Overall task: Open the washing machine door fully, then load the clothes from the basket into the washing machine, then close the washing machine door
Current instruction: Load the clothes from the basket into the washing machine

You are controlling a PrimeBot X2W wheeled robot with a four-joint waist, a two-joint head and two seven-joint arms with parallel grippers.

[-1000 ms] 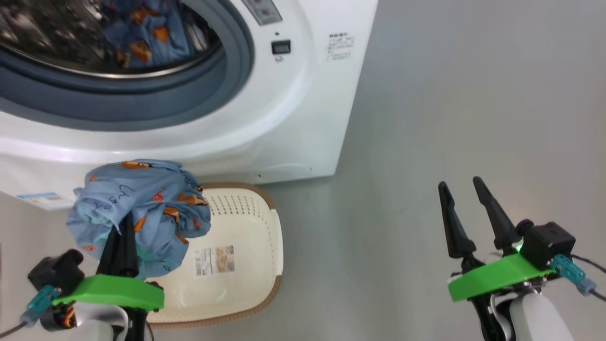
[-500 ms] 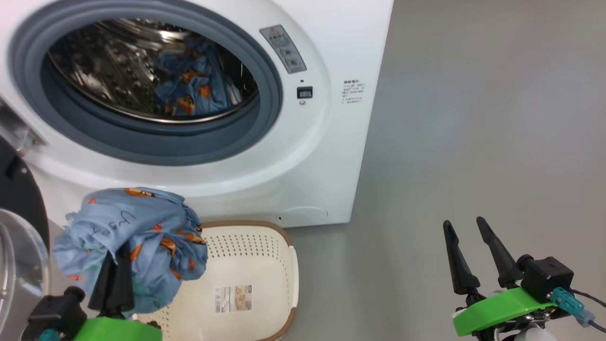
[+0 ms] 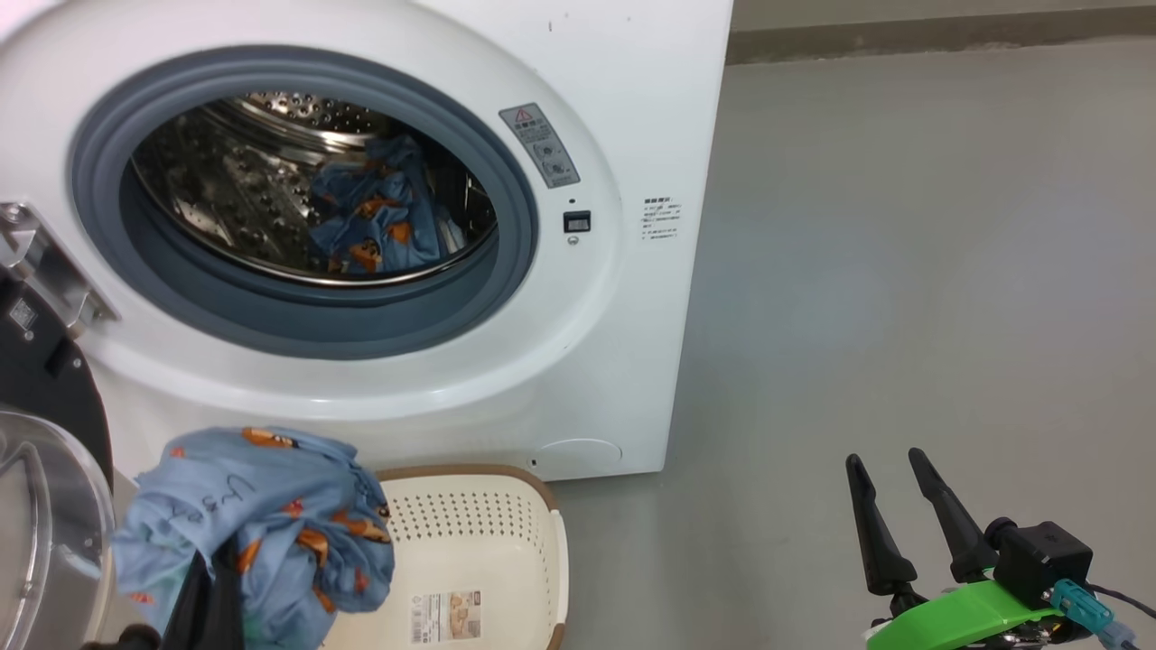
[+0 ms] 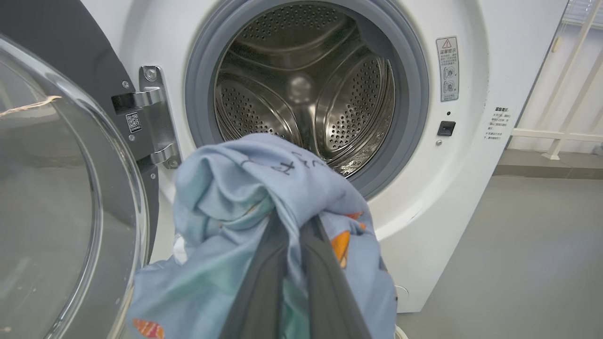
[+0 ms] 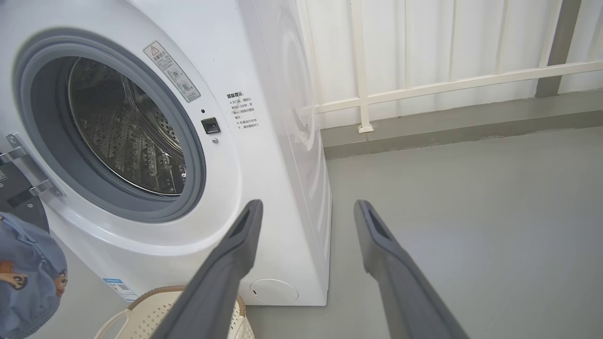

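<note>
In front of the washing machine [image 3: 614, 298], L gripper [image 4: 293, 230] clamps the clothes [image 3: 244, 506] by the basket [image 3: 470, 474]; R gripper [image 3: 885, 458] wide apart & empty.

The clothes [image 3: 262, 524] are light blue with orange patches, the basket [image 3: 488, 533] cream, the washing machine [image 3: 632, 117] white.

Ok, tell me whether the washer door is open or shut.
Open. The washing machine door is swung aside on its hinge, and the steel drum stands exposed.

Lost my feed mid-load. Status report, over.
Left gripper jaws shut on light blue, orange-patched fabric bundle, before white washer's steel drum. Right gripper open, empty. Glossy black round door open; opening unobstructed.
</note>
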